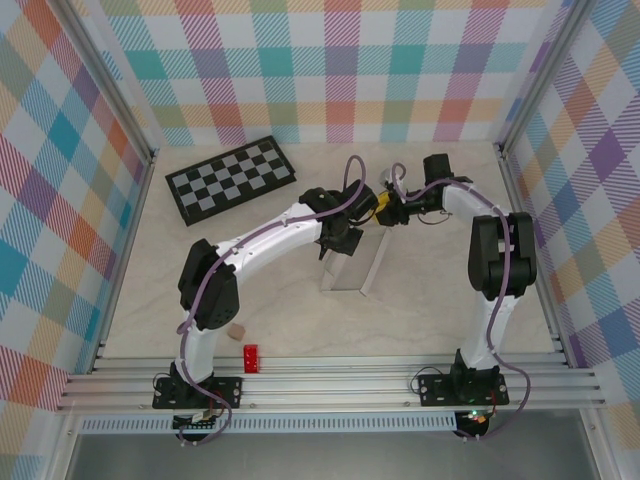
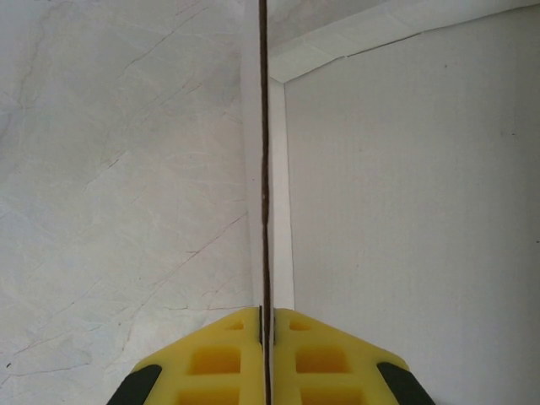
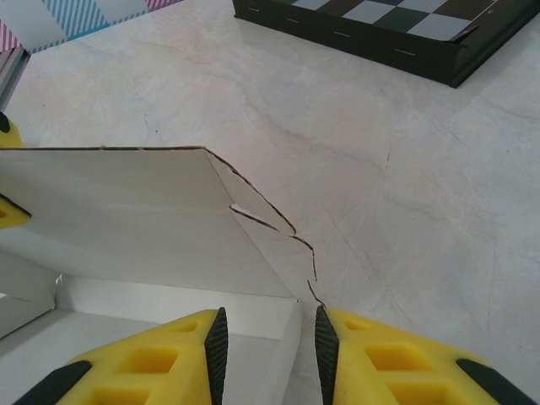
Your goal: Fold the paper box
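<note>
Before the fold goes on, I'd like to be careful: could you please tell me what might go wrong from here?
1. The left pincer is shut on a thin upright wall of the paper box; a sideways pull may crease it.
2. The right pincer stands open around the wall's end, so the notched flap there may fall out of line.

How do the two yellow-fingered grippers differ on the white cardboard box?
The left gripper is shut on an upright wall of the white cardboard box; the right gripper has jaws apart around its corner. The left gripper sits at the box's left side, the right gripper at its far end. Both have yellow fingers.
</note>
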